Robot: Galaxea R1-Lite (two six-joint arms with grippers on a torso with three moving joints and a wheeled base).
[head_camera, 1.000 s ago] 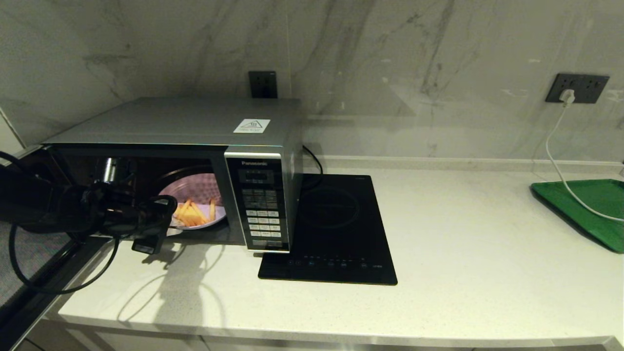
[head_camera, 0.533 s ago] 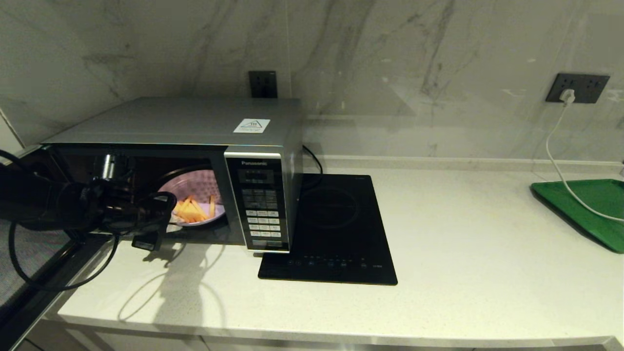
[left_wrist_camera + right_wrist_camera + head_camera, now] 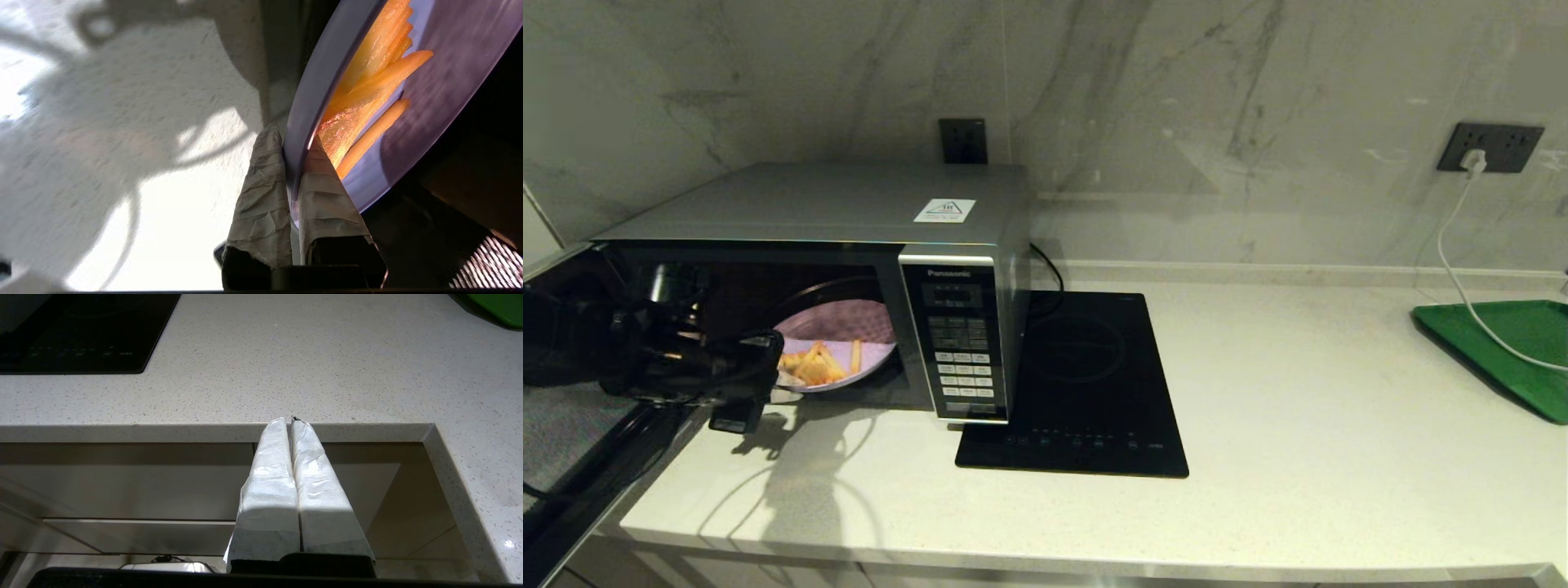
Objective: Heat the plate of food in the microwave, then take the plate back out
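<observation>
The silver-grey microwave (image 3: 849,208) stands at the counter's left with its door swung open. In its mouth the lilac plate of food (image 3: 837,339) with orange fries (image 3: 809,365) hangs partly out over the sill. My left gripper (image 3: 772,380) is shut on the plate's near rim. Up close, its taped fingers (image 3: 261,196) pinch the rim of the plate of food (image 3: 433,102) from both sides, with the fries (image 3: 367,94) just beyond. My right gripper (image 3: 291,421) is shut and empty, parked above the counter's front edge.
A black induction hob (image 3: 1078,384) lies right beside the microwave. A green tray (image 3: 1515,351) sits at the far right under a white cable (image 3: 1454,269) from a wall socket. The open microwave door (image 3: 572,457) juts out at the lower left.
My left gripper has pulled back toward the left and front with the plate in it. The plate has slid a little further out of the cavity's mouth.
</observation>
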